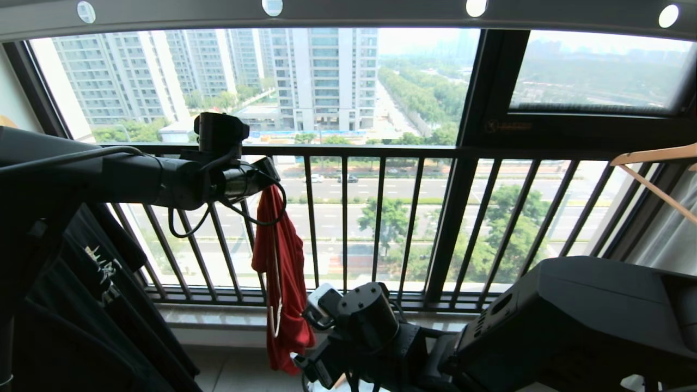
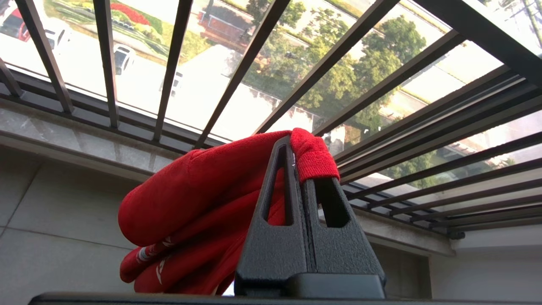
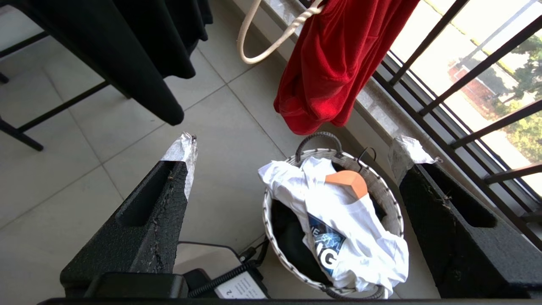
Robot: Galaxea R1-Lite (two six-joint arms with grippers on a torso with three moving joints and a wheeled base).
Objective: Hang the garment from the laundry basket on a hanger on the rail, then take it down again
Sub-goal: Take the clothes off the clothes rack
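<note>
- Your left claw (image 2: 296, 146) is pressed together on a fold of the red shirt (image 1: 280, 261), pinching it near the ribbed edge; in the left wrist view the cloth wraps over the fingertip and bunches below.
- You hold the shirt high in front of the window railing (image 1: 381, 158), so it hangs free in 1 long bundle, clear of the floor (image 3: 84, 169). That height looks chosen to let the cloth fall open for the other arm.
- Your right claw (image 3: 292, 152) is low, beside the shirt's lower end, with its 2 fingers spread wide and nothing between them. Pale tape wraps both tips.
- From the right wrist view the shirt's lower end hangs just above the basket (image 3: 271, 220) on the floor by the window ledge. The basket holds a white shirt (image 3: 338, 212) with a blue print, a dark item beneath, and a wooden hanger end (image 3: 347, 182) poking up.
- A white loop (image 3: 258, 46) dangles beside the red cloth; you cannot tell from here whether it is the wire hanger.
- The rail (image 1: 348, 11) with its round holes runs overhead, bare above the shirt; a wooden hanger (image 1: 653, 163) hangs at the far right and a black shirt (image 1: 98, 283) at the left.
- Judging by this, the open right claw is placed to take a 2nd hold; mind the cable (image 1: 261, 212) looping near your left wrist.
</note>
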